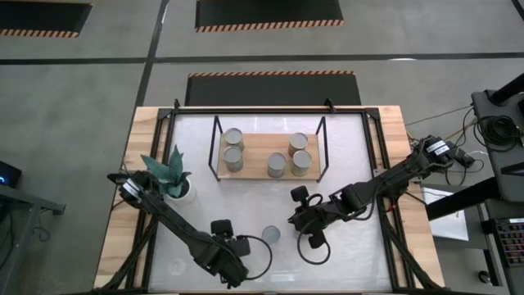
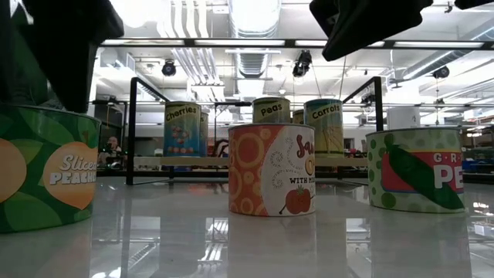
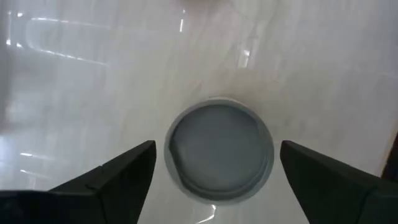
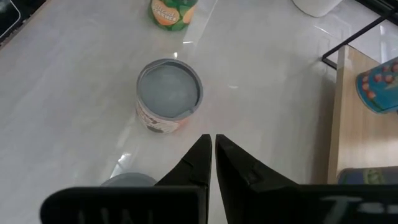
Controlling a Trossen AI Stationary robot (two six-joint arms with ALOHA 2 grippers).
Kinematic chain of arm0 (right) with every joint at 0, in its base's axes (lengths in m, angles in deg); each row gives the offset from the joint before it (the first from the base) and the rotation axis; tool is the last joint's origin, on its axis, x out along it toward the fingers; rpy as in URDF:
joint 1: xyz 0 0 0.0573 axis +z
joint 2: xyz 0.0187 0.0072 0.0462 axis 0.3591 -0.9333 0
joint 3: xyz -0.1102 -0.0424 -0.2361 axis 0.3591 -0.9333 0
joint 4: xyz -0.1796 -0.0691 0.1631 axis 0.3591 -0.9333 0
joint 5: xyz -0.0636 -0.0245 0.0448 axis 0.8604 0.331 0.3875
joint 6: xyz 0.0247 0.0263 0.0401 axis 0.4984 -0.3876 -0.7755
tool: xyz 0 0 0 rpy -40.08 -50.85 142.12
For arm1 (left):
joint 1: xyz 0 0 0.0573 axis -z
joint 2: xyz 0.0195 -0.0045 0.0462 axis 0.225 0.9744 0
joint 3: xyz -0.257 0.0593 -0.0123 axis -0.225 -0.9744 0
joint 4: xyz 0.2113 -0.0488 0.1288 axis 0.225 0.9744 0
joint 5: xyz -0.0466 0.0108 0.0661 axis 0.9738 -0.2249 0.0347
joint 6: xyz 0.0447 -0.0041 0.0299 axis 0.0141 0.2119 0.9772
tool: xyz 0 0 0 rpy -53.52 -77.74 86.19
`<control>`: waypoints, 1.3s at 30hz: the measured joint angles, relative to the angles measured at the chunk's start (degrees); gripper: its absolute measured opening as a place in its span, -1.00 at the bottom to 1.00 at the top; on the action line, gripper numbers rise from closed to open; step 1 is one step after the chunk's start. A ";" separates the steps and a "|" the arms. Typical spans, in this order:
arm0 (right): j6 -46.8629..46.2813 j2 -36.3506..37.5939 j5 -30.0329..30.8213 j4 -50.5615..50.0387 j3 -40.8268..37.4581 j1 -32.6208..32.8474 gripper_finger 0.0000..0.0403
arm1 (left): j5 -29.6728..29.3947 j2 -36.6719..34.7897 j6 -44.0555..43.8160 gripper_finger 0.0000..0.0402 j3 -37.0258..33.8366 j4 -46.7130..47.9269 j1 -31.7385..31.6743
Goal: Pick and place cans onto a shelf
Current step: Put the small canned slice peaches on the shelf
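Note:
A green and orange peaches can (image 2: 46,177) stands on its base near the table's front left; its grey round top (image 3: 219,149) shows in the left wrist view. My left gripper (image 3: 217,146) hangs open above it, pointing down, one finger on either side and apart from it. In the high view my left gripper (image 1: 233,250) hides this can. A sauce can (image 1: 271,235) stands upright at mid-table. Just right of it, my right gripper (image 4: 211,140) hovers shut and empty. The shelf (image 1: 258,147) bears several upright cans.
A peas can (image 2: 417,170) stands on the table at the right, below my right arm. A white pot with a teal plant (image 1: 176,180) stands at the left, beside my left arm. Bare tabletop lies between the shelf and the loose cans.

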State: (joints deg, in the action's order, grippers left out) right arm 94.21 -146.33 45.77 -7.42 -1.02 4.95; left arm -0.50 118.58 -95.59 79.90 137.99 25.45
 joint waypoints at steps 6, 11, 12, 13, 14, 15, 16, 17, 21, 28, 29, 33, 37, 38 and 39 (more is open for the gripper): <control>-0.46 0.00 0.00 0.03 -0.21 0.00 -0.94 | 0.05 0.00 0.00 0.62 -3.47 -4.09 0.00; -0.46 0.00 0.00 0.06 -0.21 0.00 -0.94 | 0.04 -0.07 -0.05 0.60 -4.28 -4.70 0.00; -0.46 0.00 0.02 0.07 -0.20 0.00 -0.94 | 0.05 -0.09 -0.11 0.59 -4.52 -5.17 0.00; -0.46 0.00 0.00 0.08 -0.20 0.00 -0.94 | 0.06 -0.11 -0.18 0.58 -4.81 -5.70 0.00; -0.46 0.00 0.01 0.06 -0.20 0.00 -0.94 | 0.04 -0.11 -0.20 0.56 -5.11 -6.23 0.00; -0.44 0.00 0.01 0.06 -0.20 0.00 -0.94 | 0.06 -0.11 -0.24 0.53 -5.34 -6.57 -0.02; -0.46 0.00 0.01 0.08 -0.20 0.00 -0.94 | 0.06 -0.15 -0.26 0.50 -5.52 -6.82 -0.02; -0.46 0.00 0.02 0.08 -0.21 0.00 -0.94 | 0.04 -0.20 -0.26 0.46 -5.61 -6.95 -0.01; -0.44 0.00 0.01 0.05 -0.21 0.00 -0.94 | 0.56 -0.30 -0.28 0.35 -5.62 -7.03 -0.02; 1.78 1.44 0.04 -1.28 -0.27 -0.01 -0.94 | 1.83 -0.94 3.70 0.36 -0.13 -0.24 -0.99; 2.18 2.27 0.07 -1.59 -0.27 -0.05 -0.94 | 1.83 -0.98 4.84 0.36 1.31 1.24 -1.39; 5.05 6.69 0.44 -1.91 -0.27 -0.50 -0.94 | 1.77 -0.98 10.60 0.37 7.70 7.42 -3.97; 6.62 12.43 0.52 -1.65 -0.27 -0.92 -0.94 | 1.58 -0.98 16.44 0.37 14.89 14.65 -7.58; 6.64 13.73 0.53 -1.45 -0.28 -0.92 -0.94 | 1.32 -0.98 17.90 0.37 16.77 16.16 -8.55; 6.67 14.83 0.55 -1.01 -0.33 -0.92 -0.94 | 1.11 -0.98 19.42 0.37 18.64 17.54 -9.64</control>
State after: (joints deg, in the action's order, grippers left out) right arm 100.88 -131.50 46.32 -8.43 -1.35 4.04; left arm 0.62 117.60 -76.17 98.54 155.52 15.81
